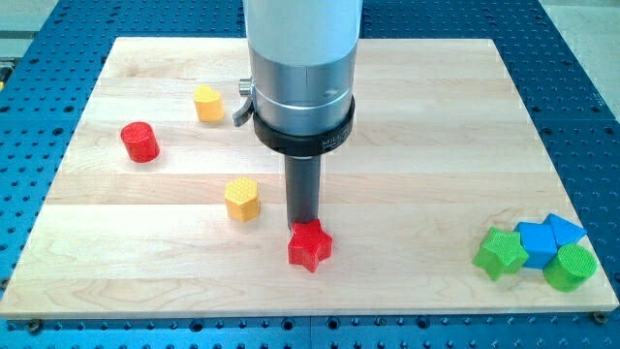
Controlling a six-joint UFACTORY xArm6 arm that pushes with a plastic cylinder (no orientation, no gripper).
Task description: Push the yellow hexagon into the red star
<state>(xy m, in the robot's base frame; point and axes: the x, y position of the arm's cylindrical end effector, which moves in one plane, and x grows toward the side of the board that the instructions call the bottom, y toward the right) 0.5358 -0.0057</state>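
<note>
The yellow hexagon (pixel 242 198) lies on the wooden board (pixel 407 126) left of centre. The red star (pixel 309 244) lies lower and to the right of it, a short gap apart. My tip (pixel 303 222) stands just behind the red star's top edge, close to or touching it, and right of the yellow hexagon. The rod hangs from the large grey arm body at the view's top centre.
A red cylinder (pixel 139 142) lies at the left. A yellow heart-like block (pixel 207 103) lies at the upper left. At the lower right cluster a green star (pixel 500 253), two blue blocks (pixel 548 238) and a green cylinder (pixel 571 267).
</note>
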